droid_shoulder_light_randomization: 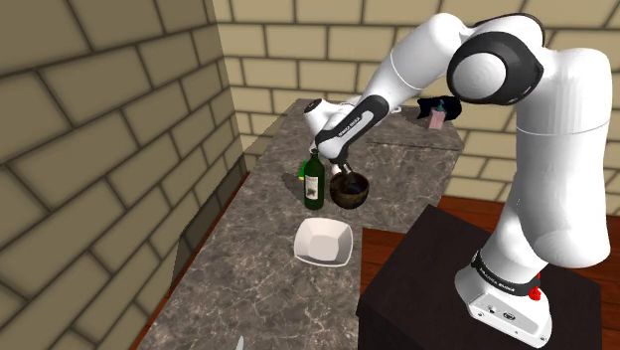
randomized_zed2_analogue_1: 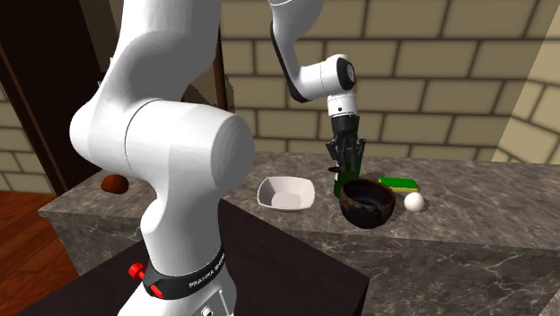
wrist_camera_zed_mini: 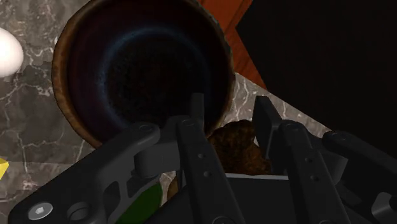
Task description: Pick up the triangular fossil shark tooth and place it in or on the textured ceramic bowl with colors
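A brown, rough triangular shark tooth (wrist_camera_zed_mini: 238,149) sits clasped between my black fingers. My gripper (wrist_camera_zed_mini: 230,111) is shut on it and hangs just above the near rim of a dark bowl (wrist_camera_zed_mini: 70,95) with a brown rim and a bluish inside. In the shoulder view the gripper (droid_shoulder_light_randomization: 343,171) points down over the bowl (droid_shoulder_light_randomization: 350,193) near the counter's stand-side edge. The second exterior view shows the gripper (randomized_zed2_analogue_1: 345,145) a short way above and behind the bowl (randomized_zed2_analogue_1: 368,203).
A green wine bottle (droid_shoulder_light_randomization: 313,183) stands right beside the bowl and close to the gripper. A white square dish (droid_shoulder_light_randomization: 323,242) lies nearer on the counter. A white ball (randomized_zed2_analogue_1: 413,202) and a green-yellow sponge (randomized_zed2_analogue_1: 399,184) lie past the bowl. The dark stand (droid_shoulder_light_randomization: 427,288) borders the counter.
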Robot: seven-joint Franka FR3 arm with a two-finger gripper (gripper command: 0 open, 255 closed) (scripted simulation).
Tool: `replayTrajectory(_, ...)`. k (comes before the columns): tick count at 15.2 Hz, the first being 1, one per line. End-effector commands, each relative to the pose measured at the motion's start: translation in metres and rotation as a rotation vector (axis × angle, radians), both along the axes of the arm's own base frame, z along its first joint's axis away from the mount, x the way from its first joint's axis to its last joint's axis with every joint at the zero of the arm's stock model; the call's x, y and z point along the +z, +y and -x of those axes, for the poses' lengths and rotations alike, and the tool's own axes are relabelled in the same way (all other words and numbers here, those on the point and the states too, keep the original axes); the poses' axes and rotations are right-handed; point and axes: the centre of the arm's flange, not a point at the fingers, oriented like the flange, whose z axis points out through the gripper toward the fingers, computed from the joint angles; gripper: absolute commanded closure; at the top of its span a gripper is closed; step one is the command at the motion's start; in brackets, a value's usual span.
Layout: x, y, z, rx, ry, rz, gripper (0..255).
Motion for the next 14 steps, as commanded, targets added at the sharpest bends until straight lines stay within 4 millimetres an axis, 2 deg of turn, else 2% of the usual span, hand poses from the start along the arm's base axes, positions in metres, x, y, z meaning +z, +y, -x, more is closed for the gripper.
replayTrajectory(1, 0.001, -0.026, -0.002, 0.001, 0.0, 0.0, 255)
replayTrajectory(5, 0.001, -0.079, -0.003, 0.001, 0.0, 0.0, 255)
replayTrajectory(6, 0.001, -0.098, -0.003, 0.001, 0.0, 0.0, 255)
replayTrajectory(14, -0.041, -0.098, -0.003, 0.001, 0.0, 0.0, 255)
